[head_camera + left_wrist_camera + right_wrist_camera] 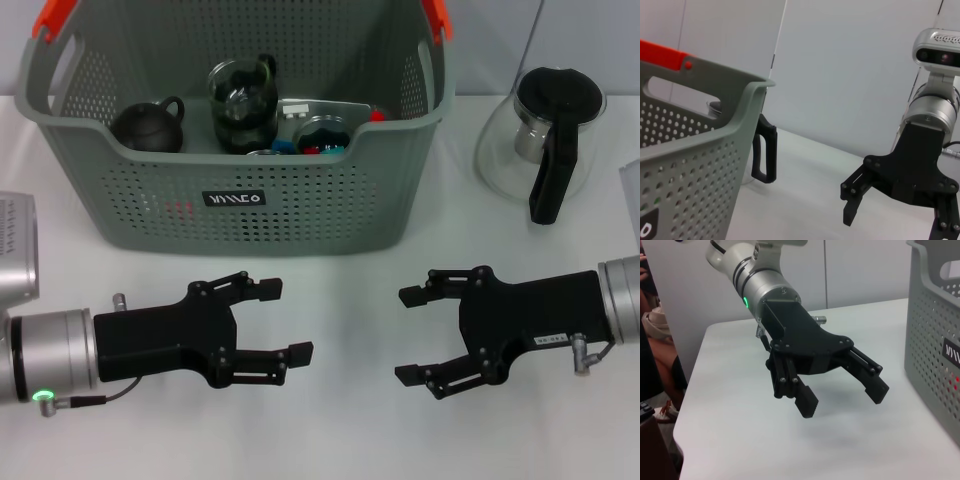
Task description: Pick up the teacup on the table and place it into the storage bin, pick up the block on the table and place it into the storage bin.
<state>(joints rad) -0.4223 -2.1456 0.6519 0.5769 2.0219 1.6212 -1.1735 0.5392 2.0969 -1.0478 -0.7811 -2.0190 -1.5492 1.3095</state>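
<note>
Illegible white lettering, storage bin (150,205) label (235,198)

Left wrist view. Storage bin (700,165) fills the left side of the frame: grey-green perforated wall, curled rim, handle slot near upper left. Orange-red handle piece (662,54) sits on the rim at upper left. Corner of a black label (646,225) with white lettering shows at lower left edge. Just past the bin's corner, centre-left, a black handle (765,152) stands upright on the white table (805,185); its vessel is mostly hidden behind the bin. Right gripper (900,217) at lower right, black, jaws spread apart, nothing between them, above the table. Silver wrist and arm rise behind it toward upper right. Pale wall panels behind.
</note>
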